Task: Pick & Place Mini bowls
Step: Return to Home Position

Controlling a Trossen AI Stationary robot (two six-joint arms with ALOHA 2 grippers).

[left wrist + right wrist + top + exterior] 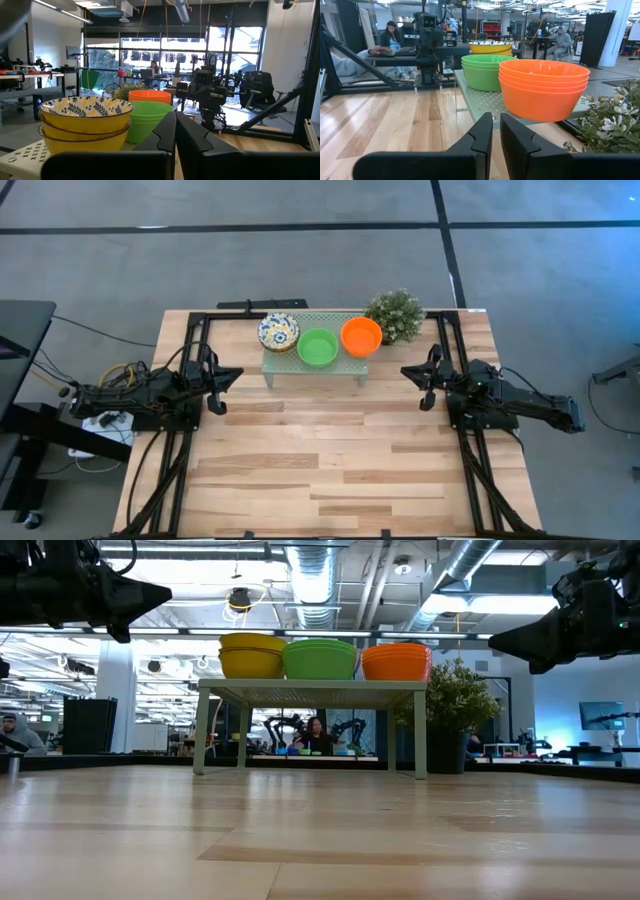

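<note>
We find the mini bowls [318,347] stacked on the shelf [350,366] at the desk's [330,470] far edge, between the left gripper [222,377] and the right gripper [415,373]. Both stand well apart from it, neither nearer, jaws together.

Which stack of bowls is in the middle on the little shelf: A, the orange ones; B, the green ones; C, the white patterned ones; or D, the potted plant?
B: from above, the green bowls sit on the shelf between the patterned bowls and the orange bowls, while the potted plant stands off the shelf's end, beside the orange ones.
</note>
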